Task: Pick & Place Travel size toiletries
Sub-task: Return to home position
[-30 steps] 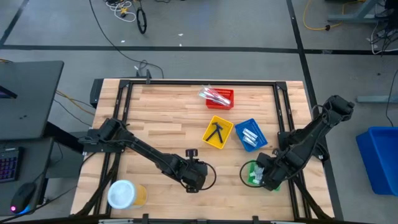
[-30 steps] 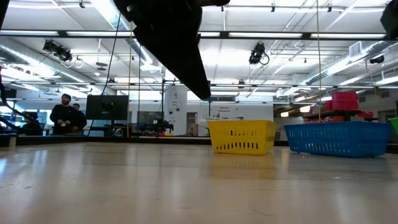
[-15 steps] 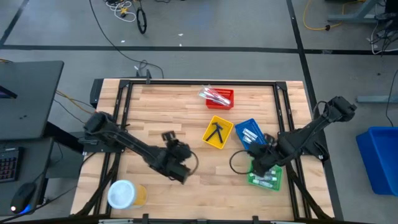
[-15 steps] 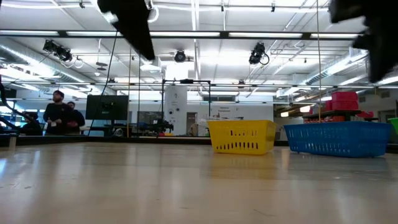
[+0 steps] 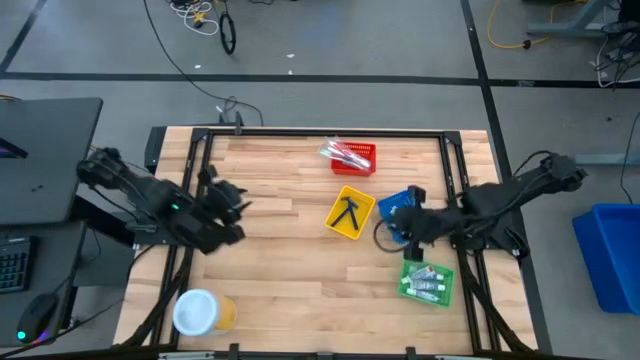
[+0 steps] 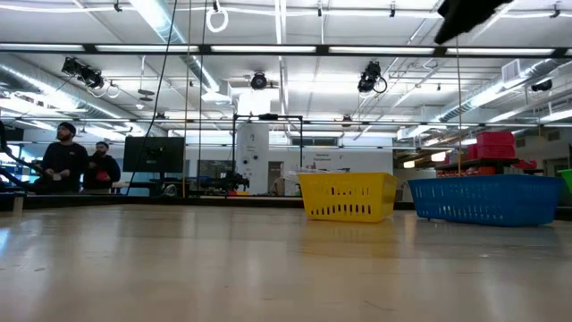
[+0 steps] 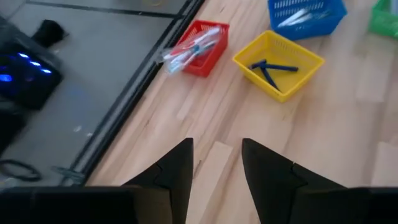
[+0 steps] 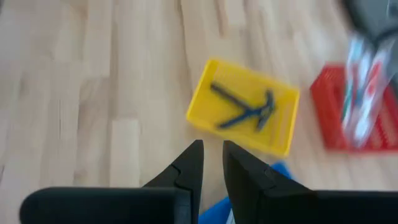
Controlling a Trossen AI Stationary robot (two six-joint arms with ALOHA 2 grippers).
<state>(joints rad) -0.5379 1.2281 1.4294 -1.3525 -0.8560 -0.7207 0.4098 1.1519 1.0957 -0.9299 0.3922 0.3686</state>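
Observation:
Travel size toiletries lie sorted in four square trays. The red tray (image 5: 352, 157) holds slim toothbrushes in clear wrap (image 7: 191, 48). Dark razors (image 8: 244, 107) lie in the yellow tray (image 5: 350, 213). White tubes fill the green tray (image 5: 428, 283). The blue tray (image 5: 393, 203) is partly hidden under my right gripper (image 5: 400, 216), which hangs above it with only a narrow gap between its fingers (image 8: 189, 163) and nothing in it. My left gripper (image 5: 232, 206) hovers part open and empty over the table's left part.
A round yellow tub with a white top (image 5: 200, 312) stands at the table's near left corner. Bare wood (image 5: 300, 270) spreads between the arms. The low view shows the yellow tray (image 6: 346, 197) and blue tray (image 6: 487, 199) side on, with people far behind.
My left gripper has risen from the table's near middle and swung back toward the left edge, rolling as it went. My right gripper has lifted off the green tray and gone toward the far edge until it hangs over the blue tray, turning on the way. No tray has moved.

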